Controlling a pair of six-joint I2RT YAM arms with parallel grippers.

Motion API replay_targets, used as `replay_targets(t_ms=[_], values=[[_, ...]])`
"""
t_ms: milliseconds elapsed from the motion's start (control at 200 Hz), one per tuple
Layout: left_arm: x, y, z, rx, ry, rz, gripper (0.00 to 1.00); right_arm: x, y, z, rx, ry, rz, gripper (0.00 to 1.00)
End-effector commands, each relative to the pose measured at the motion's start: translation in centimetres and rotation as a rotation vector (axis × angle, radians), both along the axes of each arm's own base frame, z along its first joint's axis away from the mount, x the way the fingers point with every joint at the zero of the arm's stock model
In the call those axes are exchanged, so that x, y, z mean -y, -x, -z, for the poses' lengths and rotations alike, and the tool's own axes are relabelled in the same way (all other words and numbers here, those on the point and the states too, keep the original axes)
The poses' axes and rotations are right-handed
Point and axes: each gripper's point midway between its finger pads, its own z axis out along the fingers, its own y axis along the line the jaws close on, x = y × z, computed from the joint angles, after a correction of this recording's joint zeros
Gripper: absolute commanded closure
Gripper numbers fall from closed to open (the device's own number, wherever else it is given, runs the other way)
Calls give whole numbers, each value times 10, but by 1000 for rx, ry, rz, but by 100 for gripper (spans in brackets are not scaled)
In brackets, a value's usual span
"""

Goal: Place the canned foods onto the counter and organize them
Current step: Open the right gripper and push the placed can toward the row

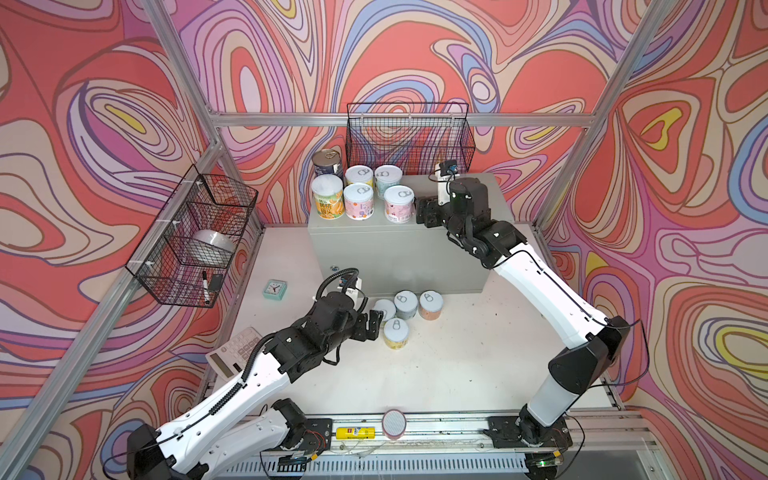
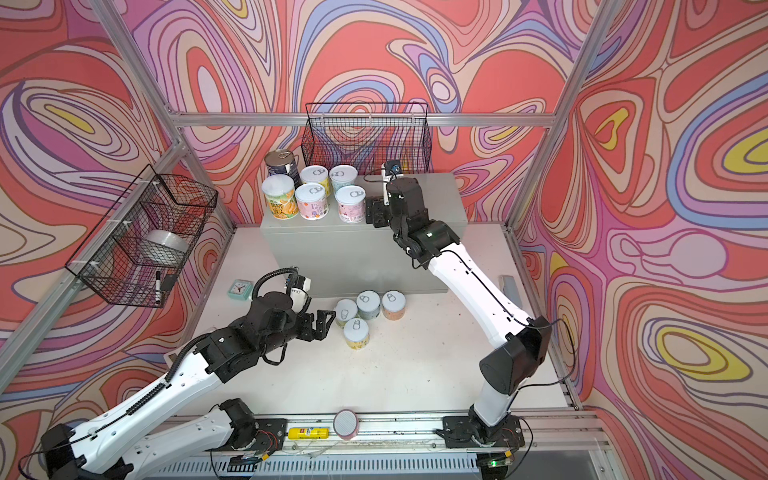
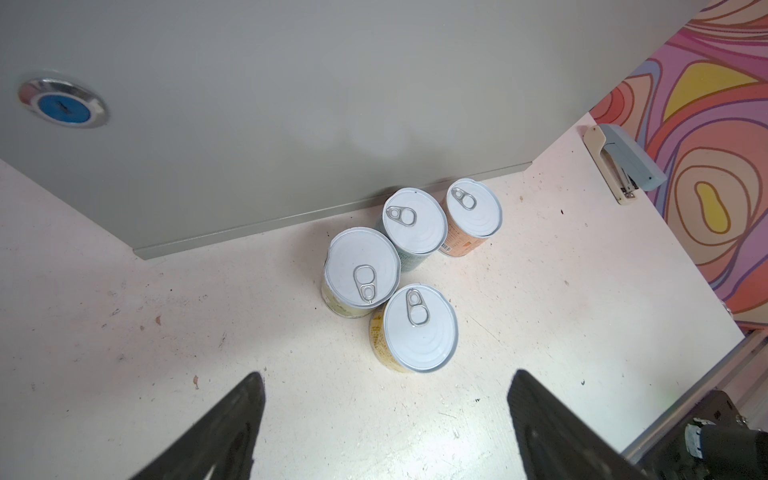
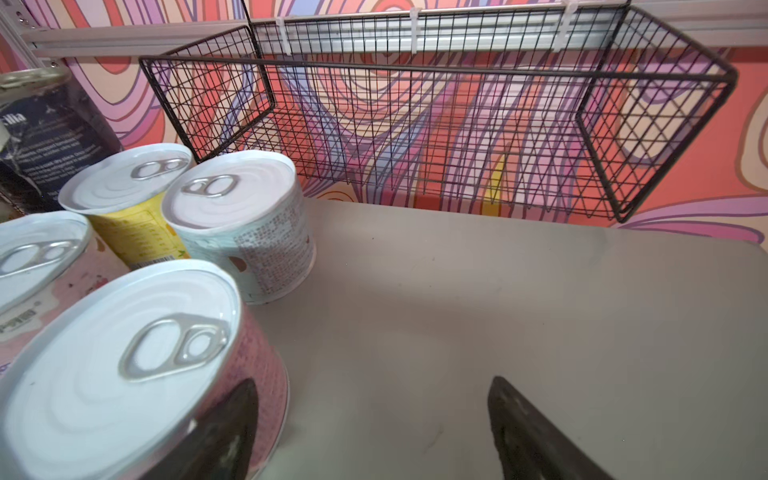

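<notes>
The counter (image 1: 395, 253) (image 2: 345, 257) carries several cans on its top's left part. They are a dark blue tall one (image 1: 327, 163), a yellow-orange tall one (image 1: 328, 202) and short ones, the nearest of them pink (image 1: 399, 203) (image 4: 124, 374). My right gripper (image 1: 426, 212) (image 4: 372, 384) hovers open just right of the pink can, with only bare counter top between its fingers. Several more short cans (image 1: 405, 304) (image 3: 419, 328) stand clustered on the table against the counter's front. My left gripper (image 1: 374, 326) (image 3: 386, 382) is open and empty, just left of that cluster.
One black wire basket (image 1: 409, 137) hangs behind the counter and another (image 1: 191, 237) on the left wall. On the table are a small clock (image 1: 274, 289), a calculator (image 1: 232, 353) and a stapler (image 3: 623, 162). A yellow tube (image 1: 355, 432) and a pink-rimmed disc (image 1: 394, 422) lie on the front rail.
</notes>
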Motion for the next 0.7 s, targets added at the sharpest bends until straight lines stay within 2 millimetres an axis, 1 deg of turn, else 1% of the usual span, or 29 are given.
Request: replay_targets(t_ms=[0, 290, 391, 501, 551, 611, 691], values=[[-3, -2, 7, -7, -18, -15, 7, -13, -4, 9, -19, -32, -40, 11], [0, -6, 11, -14, -26, -14, 7, -26, -4, 13, -32, -50, -75, 11], [0, -6, 12, -15, -32, -15, 7, -26, -5, 14, -29, -47, -77, 11], [-1, -8, 12, -11, -37, -16, 6, -35, -1, 12, -27, -51, -120, 11], [-1, -9, 12, -9, -38, -15, 6, -32, -2, 13, -29, -50, -96, 11], [-1, -9, 12, -12, -37, -15, 6, -22, -4, 12, -25, -40, -45, 11], [-1, -9, 14, -14, -32, -17, 6, -11, 0, 8, -6, -18, -9, 11]])
